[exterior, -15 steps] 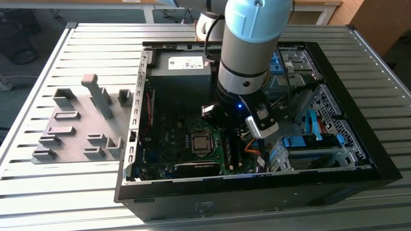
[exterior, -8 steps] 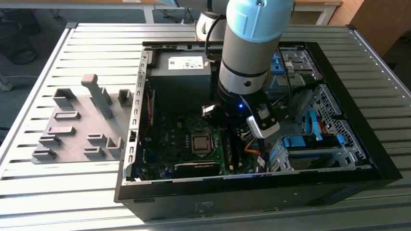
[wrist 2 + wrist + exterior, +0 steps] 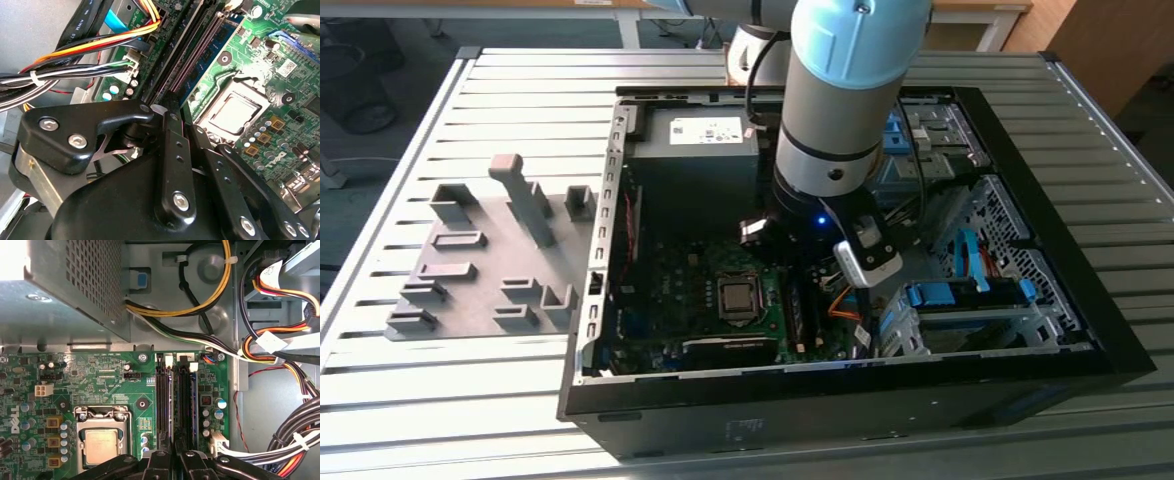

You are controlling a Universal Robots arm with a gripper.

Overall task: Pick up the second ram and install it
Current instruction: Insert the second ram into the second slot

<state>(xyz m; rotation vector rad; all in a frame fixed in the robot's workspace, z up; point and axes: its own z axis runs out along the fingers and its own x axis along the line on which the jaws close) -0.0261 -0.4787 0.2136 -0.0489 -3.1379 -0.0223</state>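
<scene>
- Pressing down inside the computer case (image 3: pixel 1067 330), the gripper (image 3: pixel 175 452) is sitting over the memory slots (image 3: pixel 175 400) beside the processor socket (image 3: pixel 102 440).
- Clenching narrowly, its fingers (image 3: pixel 176 150) are meeting over a thin blue-green board, which I am judging to be the second ram (image 3: pixel 200 70), standing on edge in a slot.
- Risking a half-seated board: any tilt is leaving 1 end high and its latch open.
- Crowding the slots, the wire bundle (image 3: pixel 295 440) is risking a snag.

I see the second ram (image 3: pixel 172 410) standing on edge in a motherboard (image 3: pixel 100 385) slot, near the board's cable-side edge, running lengthwise.
</scene>
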